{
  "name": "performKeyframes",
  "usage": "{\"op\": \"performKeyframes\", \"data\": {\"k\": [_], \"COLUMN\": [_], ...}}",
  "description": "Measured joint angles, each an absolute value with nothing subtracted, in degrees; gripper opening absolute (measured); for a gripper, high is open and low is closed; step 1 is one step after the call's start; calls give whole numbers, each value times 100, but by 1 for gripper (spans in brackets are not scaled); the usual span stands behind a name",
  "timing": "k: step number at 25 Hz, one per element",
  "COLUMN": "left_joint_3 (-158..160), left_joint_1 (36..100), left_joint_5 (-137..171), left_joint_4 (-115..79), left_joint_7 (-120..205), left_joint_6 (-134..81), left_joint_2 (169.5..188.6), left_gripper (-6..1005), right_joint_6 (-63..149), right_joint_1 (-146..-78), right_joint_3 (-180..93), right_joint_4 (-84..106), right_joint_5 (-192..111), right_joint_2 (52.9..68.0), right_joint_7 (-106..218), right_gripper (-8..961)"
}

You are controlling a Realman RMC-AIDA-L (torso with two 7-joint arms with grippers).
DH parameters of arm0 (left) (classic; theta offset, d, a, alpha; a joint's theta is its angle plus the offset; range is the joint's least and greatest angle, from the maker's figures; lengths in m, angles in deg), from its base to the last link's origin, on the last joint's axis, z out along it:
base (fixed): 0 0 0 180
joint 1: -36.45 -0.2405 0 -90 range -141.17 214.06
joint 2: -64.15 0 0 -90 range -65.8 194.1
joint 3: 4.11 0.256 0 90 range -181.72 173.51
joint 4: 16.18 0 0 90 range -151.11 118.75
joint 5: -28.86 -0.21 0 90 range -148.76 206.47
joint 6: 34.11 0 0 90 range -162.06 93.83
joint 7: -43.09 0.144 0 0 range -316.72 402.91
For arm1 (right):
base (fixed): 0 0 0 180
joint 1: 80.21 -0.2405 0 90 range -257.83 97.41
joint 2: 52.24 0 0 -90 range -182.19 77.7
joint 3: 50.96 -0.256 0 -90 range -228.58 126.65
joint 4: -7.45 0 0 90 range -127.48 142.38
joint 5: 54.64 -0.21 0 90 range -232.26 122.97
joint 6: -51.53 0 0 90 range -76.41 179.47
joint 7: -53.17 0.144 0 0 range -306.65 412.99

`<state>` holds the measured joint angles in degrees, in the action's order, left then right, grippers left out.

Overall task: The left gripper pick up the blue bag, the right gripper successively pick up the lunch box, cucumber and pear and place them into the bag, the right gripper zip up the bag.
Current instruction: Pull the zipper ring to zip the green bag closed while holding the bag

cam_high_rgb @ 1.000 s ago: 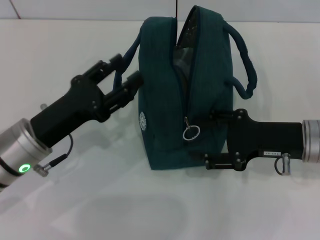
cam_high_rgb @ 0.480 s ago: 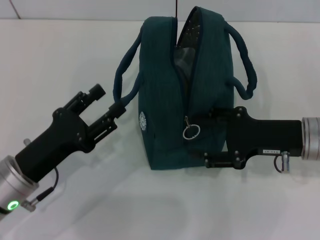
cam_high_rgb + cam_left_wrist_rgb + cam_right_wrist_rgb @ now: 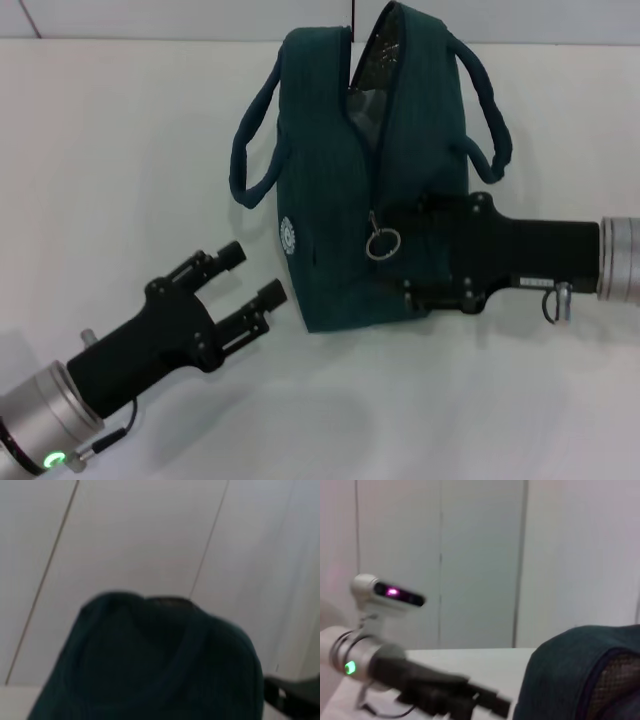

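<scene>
standing half-unzipped: blue bag [image 3: 330, 220] | left gripper [image 3: 245, 290] fingers apart, empty | right gripper [image 3: 405, 255] fingers unclear

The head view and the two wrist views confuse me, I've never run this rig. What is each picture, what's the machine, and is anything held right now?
It is a two-armed robot. The wide picture looks down from its head onto a white table. There a dark teal bag stands upright, its zipper partly open at the top, a ring pull hanging on its front. The left hand is open beside the bag's lower corner, holding nothing. The right hand is pressed against the bag's side; I cannot tell whether it grips. The other two pictures come from cameras on the wrists: the left one shows the bag close up, the right one shows the bag's edge and the left arm.
</scene>
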<state>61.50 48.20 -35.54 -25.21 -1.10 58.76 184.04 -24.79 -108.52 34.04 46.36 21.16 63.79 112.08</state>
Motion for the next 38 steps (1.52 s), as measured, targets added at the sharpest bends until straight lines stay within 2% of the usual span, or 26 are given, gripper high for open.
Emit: {"op": "performKeyframes", "data": {"k": [7, 15, 30, 38], "left_joint_3": [6519, 6575, 6618, 6621], "left_joint_1": [4916, 5471, 6059, 6117], "left_joint_5": [-3547, -3379, -3203, -3216], "left_joint_4": [-2388, -1988, -1963, -1960], "left_joint_7": [70, 76, -232, -230], "left_joint_6": [5327, 4959, 4510, 4419], "left_joint_2": [18442, 18468, 18473, 18489], "left_gripper": [762, 762, 761, 760], "right_joint_6": [-2132, -2097, -1959, -1967], "right_joint_1": [-10911, -11113, -11443, -11492], "right_joint_3": [3424, 3457, 3535, 3542], "right_joint_4": [4596, 4509, 4222, 4221], "right_joint_5": [1583, 1467, 1263, 1259], "right_joint_2": [6380, 6391, 6393, 6395], "right_joint_7": [11064, 11100, 11084, 11083], "right_gripper": [703, 703, 703, 702]}}
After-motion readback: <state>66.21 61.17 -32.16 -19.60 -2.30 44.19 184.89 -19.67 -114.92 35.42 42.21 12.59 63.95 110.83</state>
